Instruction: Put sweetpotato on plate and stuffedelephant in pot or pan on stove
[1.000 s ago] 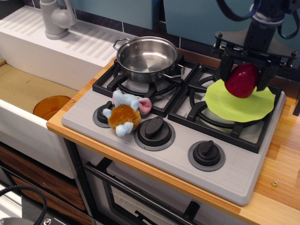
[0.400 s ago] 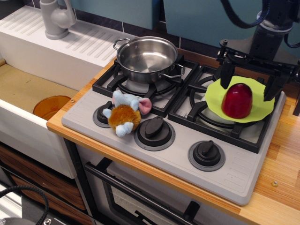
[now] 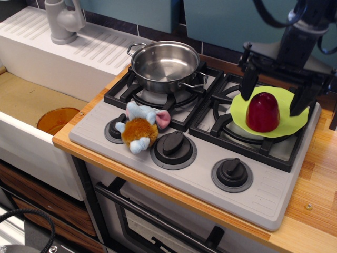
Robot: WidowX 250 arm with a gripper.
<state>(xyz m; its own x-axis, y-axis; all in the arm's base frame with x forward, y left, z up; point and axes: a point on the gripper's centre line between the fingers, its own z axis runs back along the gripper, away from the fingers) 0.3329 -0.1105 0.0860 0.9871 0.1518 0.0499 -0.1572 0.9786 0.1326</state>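
The dark-red sweetpotato (image 3: 262,112) stands upright on the lime-green plate (image 3: 292,122), which lies on the right rear burner of the grey stove (image 3: 200,182). My gripper (image 3: 275,96) is open just above and behind the sweetpotato, with one finger (image 3: 248,84) at its left and one at its right, both apart from it. The stuffedelephant (image 3: 140,127) lies on the stove's front left, beside the knobs. The steel pot (image 3: 166,66) stands empty on the left rear burner.
An orange bowl (image 3: 58,119) sits in the sink at the left. A grey faucet (image 3: 63,20) stands at the back left on a white ribbed drainboard. Black knobs (image 3: 174,143) line the stove front. Wooden counter (image 3: 321,179) runs along the right.
My gripper lowered the sweetpotato onto the plate, let go of it and opened. It has since risen slightly, leaving the sweetpotato standing on the plate.
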